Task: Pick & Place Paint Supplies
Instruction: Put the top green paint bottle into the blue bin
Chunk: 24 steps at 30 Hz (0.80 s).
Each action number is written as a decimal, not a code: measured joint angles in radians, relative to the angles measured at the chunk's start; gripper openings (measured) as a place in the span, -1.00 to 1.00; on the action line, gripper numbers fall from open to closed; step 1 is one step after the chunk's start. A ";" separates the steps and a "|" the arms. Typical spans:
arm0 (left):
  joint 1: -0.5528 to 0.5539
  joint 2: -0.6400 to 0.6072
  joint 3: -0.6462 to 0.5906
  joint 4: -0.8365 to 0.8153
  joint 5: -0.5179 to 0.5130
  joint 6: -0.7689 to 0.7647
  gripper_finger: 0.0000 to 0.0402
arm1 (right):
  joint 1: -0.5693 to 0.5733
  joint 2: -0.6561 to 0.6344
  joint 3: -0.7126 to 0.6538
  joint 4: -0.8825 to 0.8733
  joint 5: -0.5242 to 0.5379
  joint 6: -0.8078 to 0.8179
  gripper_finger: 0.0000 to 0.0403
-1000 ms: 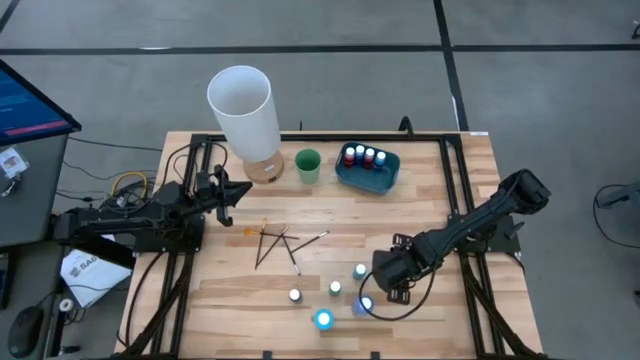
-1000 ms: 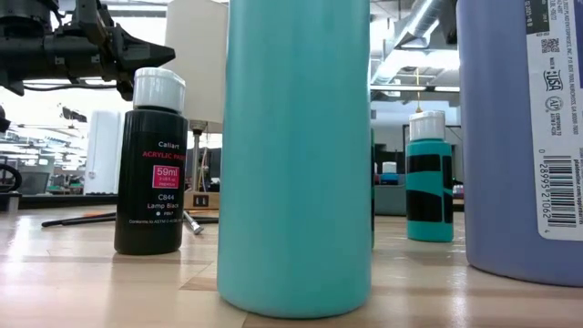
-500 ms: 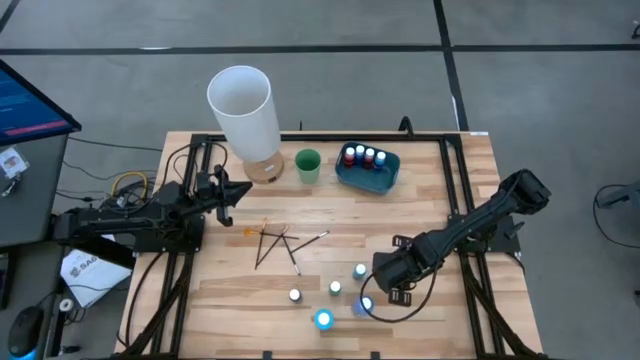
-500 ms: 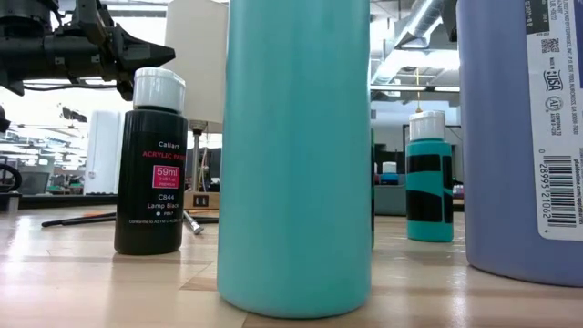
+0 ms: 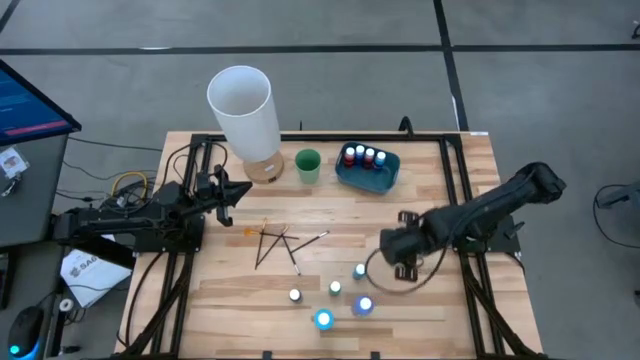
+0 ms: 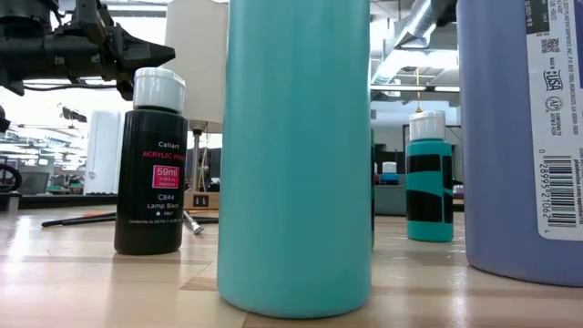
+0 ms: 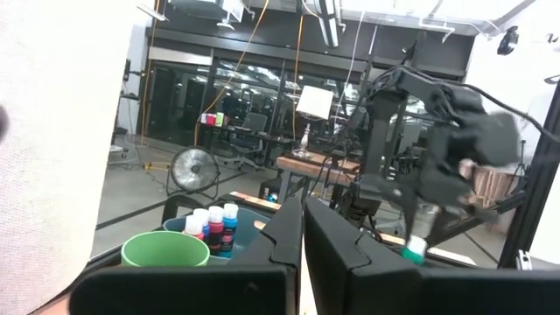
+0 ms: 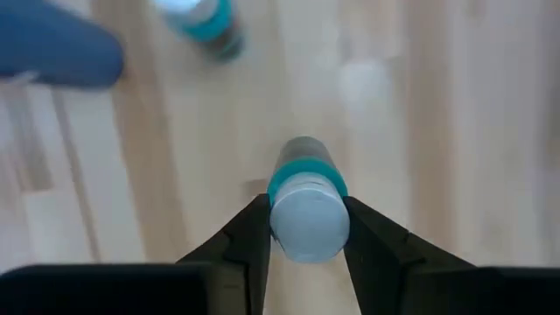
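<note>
My right gripper (image 5: 397, 248) hangs above the table's right middle, shut on a small teal bottle with a white cap (image 8: 305, 219); the left wrist view shows that bottle (image 7: 414, 251) off the table. Several capped bottles (image 5: 335, 288) stand near the near edge, among them a black one (image 6: 153, 173) and a teal one (image 6: 428, 182). Thin dark brushes (image 5: 278, 244) lie crossed at the table's middle. My left gripper (image 5: 240, 192) waits shut at the left side, touching nothing. My right gripper pinches the teal bottle between its two fingers (image 8: 249, 234) at the cap and neck (image 8: 305, 229), coming from above and pointing down. The bottle hangs upright below the fingers, lifted clear of the wood.
A blue tray (image 5: 385, 178) near the far edge holds several bottles (image 5: 362, 156). A green cup (image 5: 307, 165) and a tall white cylinder (image 5: 242, 105) stand to its left. Bare wood lies between the brushes and the tray.
My right gripper has risen and moved toward the far edge and a little to the right, carrying the teal bottle up off the table. A blue-purple bottle that it was beside still stands near the near edge.
</note>
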 joint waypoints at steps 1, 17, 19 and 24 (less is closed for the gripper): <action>0.000 0.000 0.000 0.001 0.000 0.000 -0.99 | -0.027 -0.028 0.000 -0.012 0.006 -0.025 -0.44; 0.000 0.000 0.000 0.001 0.000 0.000 -0.99 | -0.680 -0.200 0.033 -0.003 0.024 -0.460 -0.43; 0.000 0.000 0.000 0.001 0.000 0.000 -0.99 | -0.742 -0.168 0.059 0.001 -0.001 -0.519 -0.43; 0.000 0.000 0.000 0.002 0.000 0.000 -0.99 | -0.860 -0.078 0.123 0.007 -0.068 -0.623 -0.43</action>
